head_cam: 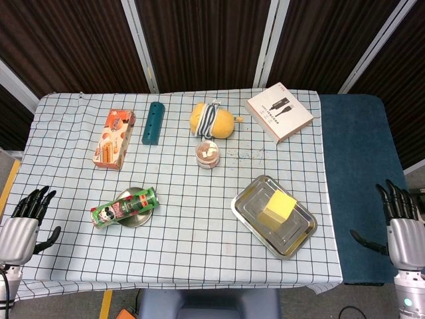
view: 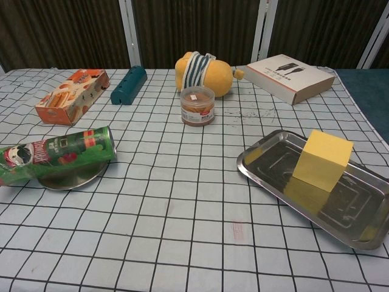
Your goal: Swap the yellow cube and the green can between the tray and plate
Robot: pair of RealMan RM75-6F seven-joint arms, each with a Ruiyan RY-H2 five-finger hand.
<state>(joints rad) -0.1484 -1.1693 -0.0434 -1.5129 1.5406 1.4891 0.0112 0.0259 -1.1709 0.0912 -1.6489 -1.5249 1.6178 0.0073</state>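
Lying on its side on the plate [head_cam: 133, 214], the green can [head_cam: 123, 208] sits just right of the empty, spread left hand [head_cam: 20, 226]; the yellow cube [head_cam: 280, 205] rests in the tray [head_cam: 247, 214], left of the spread, empty right hand [head_cam: 402, 222].

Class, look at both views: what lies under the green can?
The green can lies on its side across a round metal plate, overhanging its left edge. The plate's middle is hidden beneath the can.

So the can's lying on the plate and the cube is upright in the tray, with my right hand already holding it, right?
Not quite. The right hand holds nothing; the head view shows it open over the table's bare right end, well clear of the cube. The can does lie on the plate, and the cube sits in the tray.
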